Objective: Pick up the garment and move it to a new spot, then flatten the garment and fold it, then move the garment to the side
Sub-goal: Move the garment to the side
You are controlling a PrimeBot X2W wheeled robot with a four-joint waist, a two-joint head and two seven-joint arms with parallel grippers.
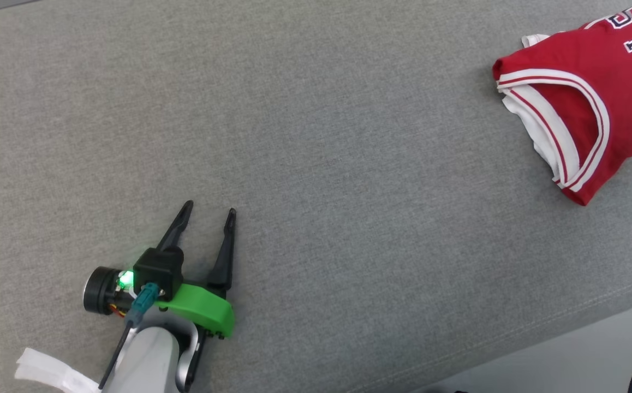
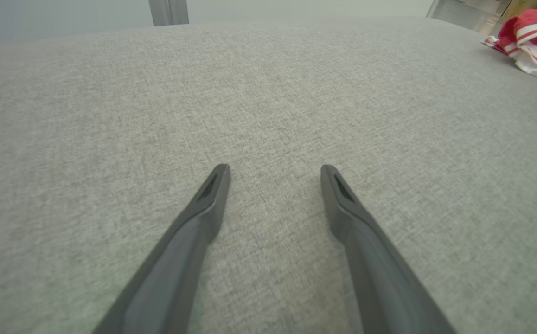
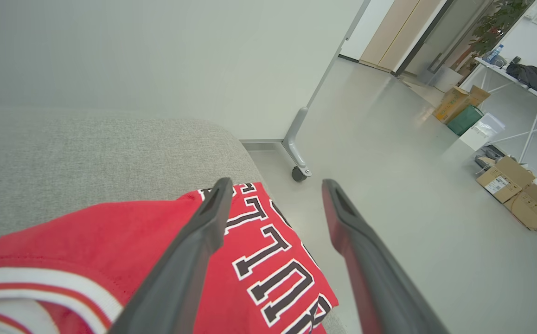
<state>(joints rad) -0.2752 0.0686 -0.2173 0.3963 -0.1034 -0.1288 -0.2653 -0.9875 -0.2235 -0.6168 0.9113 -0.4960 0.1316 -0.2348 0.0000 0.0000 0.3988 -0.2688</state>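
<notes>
At lower left of the head view, your L fingers (image 1: 223,256) stand spread, holding nothing, over bare grey upholstery (image 1: 349,164); the L wrist view shows the same gap. Your R fingers (image 3: 189,250) are also apart w/ nothing between, over the garment (image 3: 111,241), which lies lettering-up at the upholstery's right edge. The head view adds its striped armhole trim; the R wrist view adds floor (image 3: 389,222), a castor (image 3: 299,174) and boxes (image 3: 519,190).
</notes>
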